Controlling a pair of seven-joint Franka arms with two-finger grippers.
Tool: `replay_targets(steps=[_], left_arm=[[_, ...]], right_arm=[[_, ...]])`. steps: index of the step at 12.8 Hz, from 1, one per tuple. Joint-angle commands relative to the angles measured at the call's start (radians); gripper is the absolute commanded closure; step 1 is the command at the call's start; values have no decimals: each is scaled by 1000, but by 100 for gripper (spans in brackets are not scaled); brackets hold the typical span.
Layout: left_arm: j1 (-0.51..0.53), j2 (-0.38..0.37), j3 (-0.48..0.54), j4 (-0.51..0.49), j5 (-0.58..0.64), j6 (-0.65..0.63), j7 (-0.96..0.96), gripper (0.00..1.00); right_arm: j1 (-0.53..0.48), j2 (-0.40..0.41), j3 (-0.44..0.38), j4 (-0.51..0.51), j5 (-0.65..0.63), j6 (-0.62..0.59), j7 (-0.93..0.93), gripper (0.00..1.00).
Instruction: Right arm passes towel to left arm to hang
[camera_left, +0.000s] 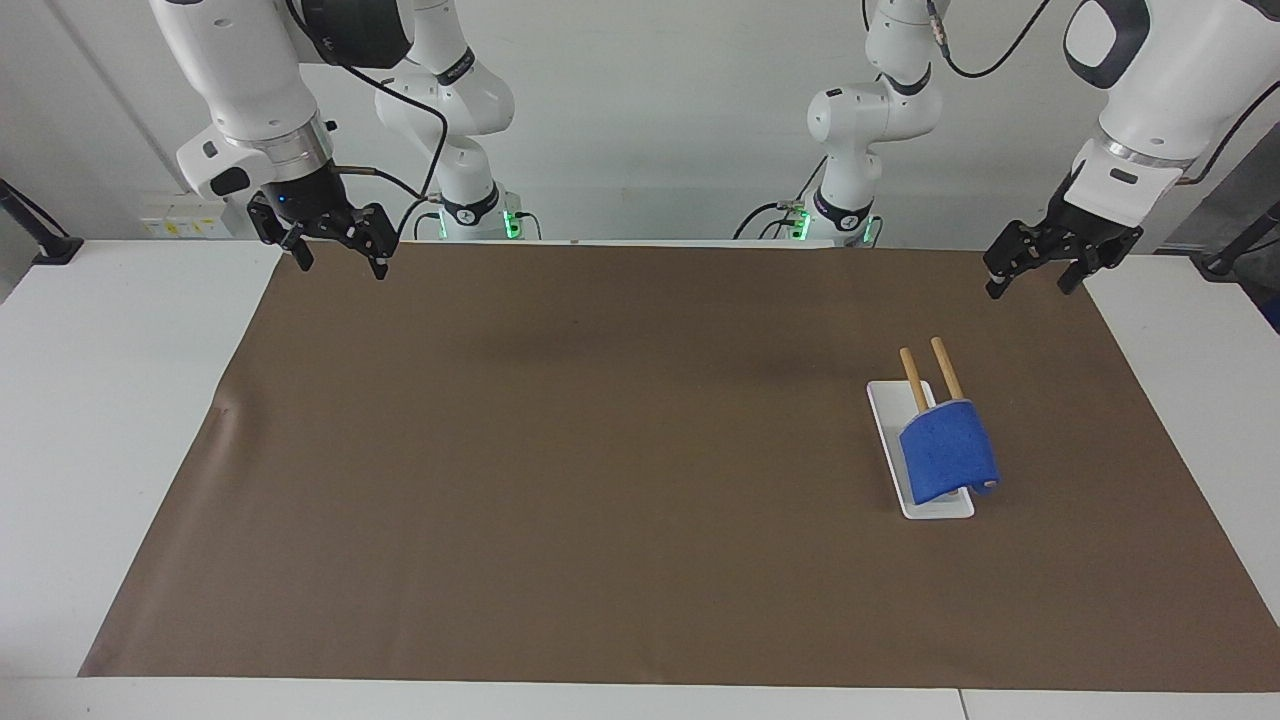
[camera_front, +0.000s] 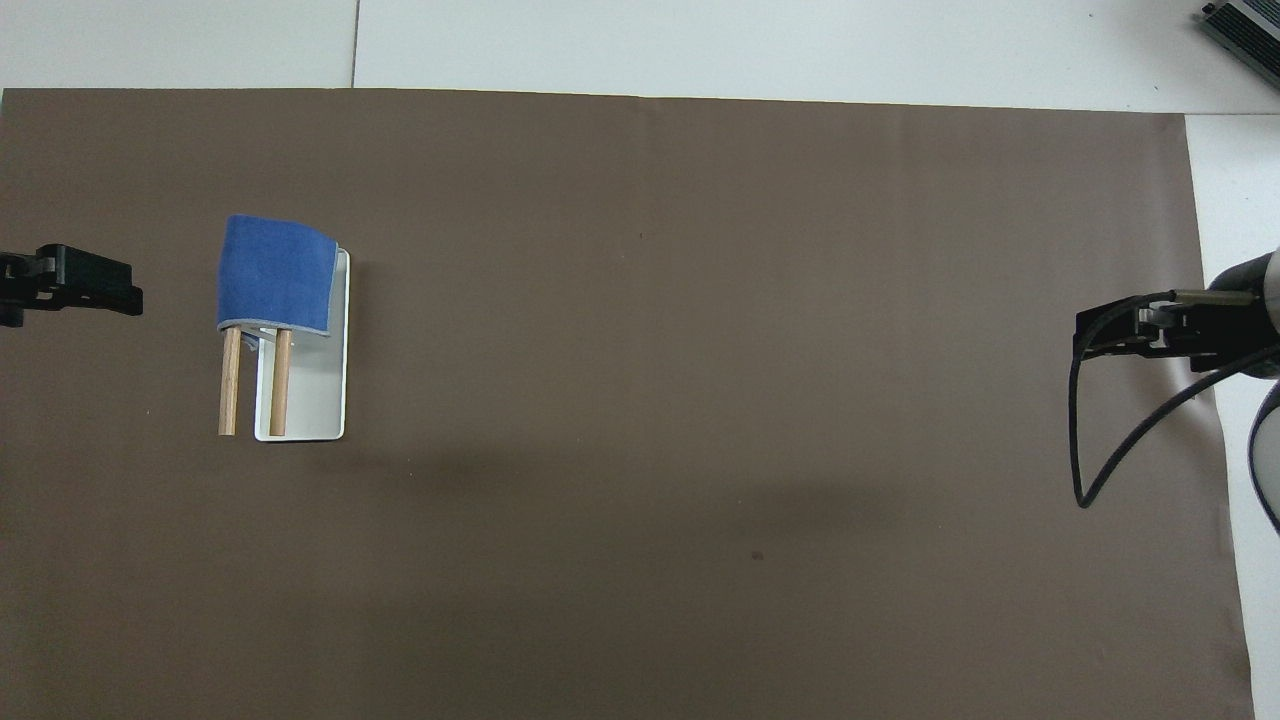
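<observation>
Left pincer of the white jointed arm: fingers wide, empty, raised over the brown table mat's corner. Right pincer: wide, empty, waiting. Small bright blue terry towel drapes over two wooden rods on a white base. Hanging looks done; nothing left.

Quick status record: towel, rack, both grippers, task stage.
towel: blue, draped over the rack's two wooden bars, toward the left arm's end of the table
rack: white base on the brown mat
left gripper: jaws open, empty, raised over the mat's edge
right gripper: jaws open, empty, raised over the mat's corner
stage: towel hung, both arms clear
</observation>
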Motion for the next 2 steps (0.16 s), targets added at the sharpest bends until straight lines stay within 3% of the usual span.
replay_targets(steps=[1, 2], left_arm=[[2, -33, 3, -39, 16, 6, 15, 0], [2, -34, 3, -41, 16, 6, 15, 0]], right_arm=[[-3, -4, 5, -6, -2, 4, 8, 0], [-4, -4, 5, -6, -2, 4, 8, 0]])
